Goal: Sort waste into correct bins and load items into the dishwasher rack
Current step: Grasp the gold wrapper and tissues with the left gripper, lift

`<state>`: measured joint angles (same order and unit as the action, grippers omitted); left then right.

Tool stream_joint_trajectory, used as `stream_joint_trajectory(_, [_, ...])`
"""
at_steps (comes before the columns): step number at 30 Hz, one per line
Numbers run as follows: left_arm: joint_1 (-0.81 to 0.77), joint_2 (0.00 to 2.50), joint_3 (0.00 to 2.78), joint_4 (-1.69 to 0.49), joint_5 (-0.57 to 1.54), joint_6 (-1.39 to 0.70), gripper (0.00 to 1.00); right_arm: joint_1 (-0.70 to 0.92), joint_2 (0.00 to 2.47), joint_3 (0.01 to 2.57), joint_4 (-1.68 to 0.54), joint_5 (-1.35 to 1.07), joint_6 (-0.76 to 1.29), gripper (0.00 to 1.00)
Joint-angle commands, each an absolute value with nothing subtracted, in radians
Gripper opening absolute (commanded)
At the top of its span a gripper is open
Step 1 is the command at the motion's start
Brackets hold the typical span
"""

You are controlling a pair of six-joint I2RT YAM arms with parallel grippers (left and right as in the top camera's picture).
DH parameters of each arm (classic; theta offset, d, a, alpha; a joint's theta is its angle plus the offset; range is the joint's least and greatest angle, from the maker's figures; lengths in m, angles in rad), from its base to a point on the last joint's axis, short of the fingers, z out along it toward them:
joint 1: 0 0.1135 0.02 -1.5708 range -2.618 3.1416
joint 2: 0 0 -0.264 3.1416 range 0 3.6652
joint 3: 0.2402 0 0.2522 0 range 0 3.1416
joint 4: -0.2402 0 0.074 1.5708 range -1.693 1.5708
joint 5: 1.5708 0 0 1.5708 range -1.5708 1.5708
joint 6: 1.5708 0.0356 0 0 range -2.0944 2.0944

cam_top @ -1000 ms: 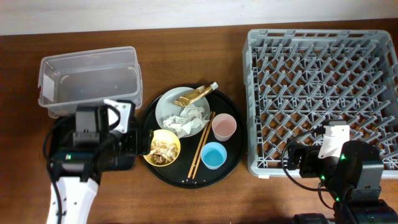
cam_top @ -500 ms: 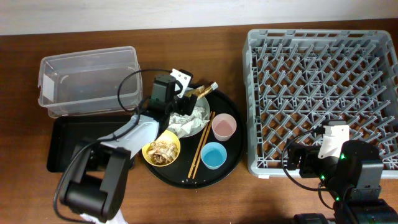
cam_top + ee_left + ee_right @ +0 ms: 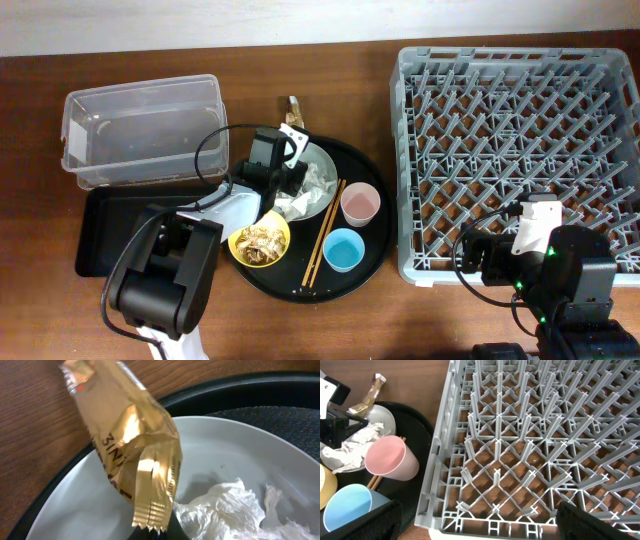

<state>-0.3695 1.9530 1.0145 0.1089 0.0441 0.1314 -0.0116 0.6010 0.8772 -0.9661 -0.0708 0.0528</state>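
My left gripper point(image 3: 287, 150) is shut on the bottom edge of the gold foil wrapper point(image 3: 130, 445), which stands up over the pale plate point(image 3: 235, 455) and points toward the table's back edge point(image 3: 294, 104). Crumpled white tissue point(image 3: 305, 190) lies on the plate point(image 3: 322, 160). The yellow bowl point(image 3: 260, 241) holds crumbly scraps. Brown chopsticks point(image 3: 322, 235), a pink cup point(image 3: 360, 204) and a blue cup point(image 3: 343, 249) sit on the round black tray point(image 3: 300, 285). My right gripper point(image 3: 480, 527) hangs open over the front left corner of the grey dishwasher rack point(image 3: 520, 150).
The clear tub point(image 3: 140, 130) stands at the back left, with the shallow black rectangular tray point(image 3: 100, 235) in front of it. My left forearm is over that tray's right end. The rack's upright pegs point(image 3: 520, 415) fill the right side.
My left arm swung from the black rectangular tray to the plate, closed on the foil wrapper and turned it so its end points backward. The right arm has not moved.
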Motion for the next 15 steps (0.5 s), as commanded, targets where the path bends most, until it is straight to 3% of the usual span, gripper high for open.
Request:
stream_joint_trajectory(1, [-0.372, 1.876, 1.026, 0.107, 0.001, 0.137, 0.0, -0.007, 0.598, 0.895, -0.966, -0.075, 0.061, 0.99])
stream_joint_trajectory(8, [-0.293, 1.556, 1.026, -0.089, -0.057, 0.083, 0.0, -0.007, 0.598, 0.895, -0.966, -0.075, 0.061, 0.99])
stream_joint_trajectory(11, [-0.181, 1.466, 1.026, -0.084, -0.063, 0.032, 0.0, -0.007, 0.598, 0.895, -0.966, -0.075, 0.061, 0.99])
stream_joint_trajectory(15, [0.039, 1.46, 1.026, -0.084, -0.132, -0.278, 0.0, -0.007, 0.598, 0.895, -0.965, -0.075, 0.061, 0.99])
